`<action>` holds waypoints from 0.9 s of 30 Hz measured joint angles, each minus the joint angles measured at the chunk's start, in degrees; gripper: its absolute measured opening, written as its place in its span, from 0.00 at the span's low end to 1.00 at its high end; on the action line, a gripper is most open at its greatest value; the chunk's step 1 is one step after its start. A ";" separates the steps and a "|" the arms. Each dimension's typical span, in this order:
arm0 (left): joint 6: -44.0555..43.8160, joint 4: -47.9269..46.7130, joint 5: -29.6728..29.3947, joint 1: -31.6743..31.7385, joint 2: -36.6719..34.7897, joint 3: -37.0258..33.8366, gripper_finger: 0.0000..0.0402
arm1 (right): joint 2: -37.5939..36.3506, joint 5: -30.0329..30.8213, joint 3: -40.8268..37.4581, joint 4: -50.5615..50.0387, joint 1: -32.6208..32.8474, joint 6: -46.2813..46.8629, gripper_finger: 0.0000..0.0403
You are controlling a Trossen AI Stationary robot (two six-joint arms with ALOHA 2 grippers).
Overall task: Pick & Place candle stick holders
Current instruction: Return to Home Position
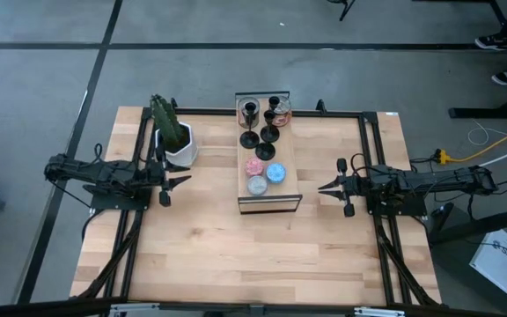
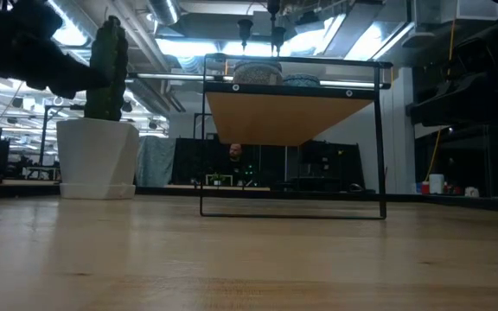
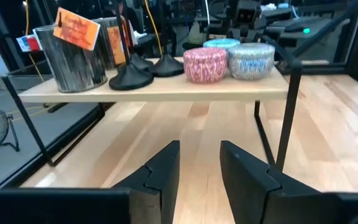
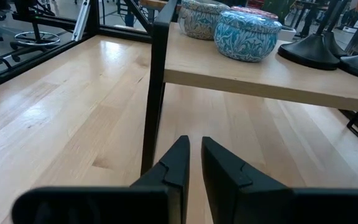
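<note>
Three black candle stick holders (image 1: 269, 132) stand on their round bases at the far end of a small wooden shelf (image 1: 286, 150) in the table's middle; their bases (image 3: 131, 76) show in the left wrist view. My left gripper (image 1: 176, 182) (image 3: 199, 149) hangs level to the left of the shelf, pointing at it, open with nothing between its fingers. My right gripper (image 1: 328, 187) (image 4: 196, 142) hangs level to the right of the shelf, shut and empty, facing a black shelf leg (image 4: 154, 93).
Pink (image 3: 205, 63), grey (image 3: 250, 60) and blue (image 4: 246, 32) round tins sit on the shelf's near end, shiny metal tins (image 3: 73, 56) at its far end. A cactus in a white pot (image 1: 172, 132) stands just beyond my left gripper. Bare tabletop (image 1: 253, 255) lies toward the near edge.
</note>
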 joint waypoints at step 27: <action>11.12 20.79 12.99 1.77 0.27 -7.13 0.22 | 0.09 0.01 0.00 -0.38 0.01 0.01 0.11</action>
